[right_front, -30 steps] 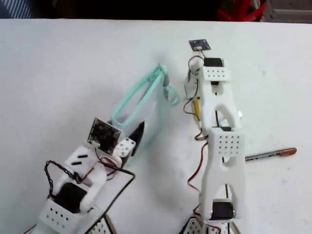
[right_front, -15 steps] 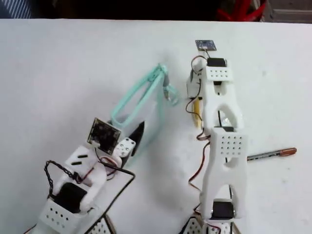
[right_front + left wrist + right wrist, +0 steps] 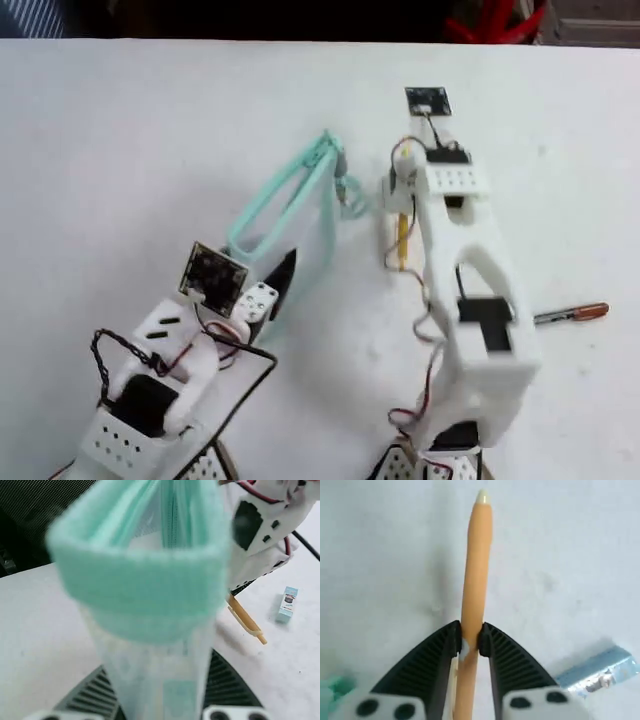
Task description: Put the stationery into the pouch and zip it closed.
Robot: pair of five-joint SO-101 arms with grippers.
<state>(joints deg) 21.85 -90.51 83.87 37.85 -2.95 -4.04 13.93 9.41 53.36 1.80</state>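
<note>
Holding the pouch upright while my other pincer grips a pen

My left pincer [image 3: 159, 692] is closed on one end of the mint-green pouch [image 3: 288, 212], with the see-through wall pinched between both ribbed fingers [image 3: 87, 697]. The pouch stands on its long edge on the white table [image 3: 120, 130], and its unzipped mouth gapes as a long loop facing upward. In the left wrist view the green zipper band curves across close to the camera. Through the clear side I make out a pale label, but I cannot tell whether any stationery lies inside.

My right pincer [image 3: 470, 636] is clamped on an orange pen [image 3: 476, 565], gripping it partway along the barrel so that its pale tip points away from my wrist. That pen is outside the pouch, just beside the end my left pincer does not hold, near the dangling zipper pull [image 3: 350, 192].

A second pen with a brown cap [image 3: 568, 314] lies flat on the table, well apart from the pouch, past my right arm. A small blue eraser box [image 3: 287, 604] rests on the table near the orange pen.
</note>
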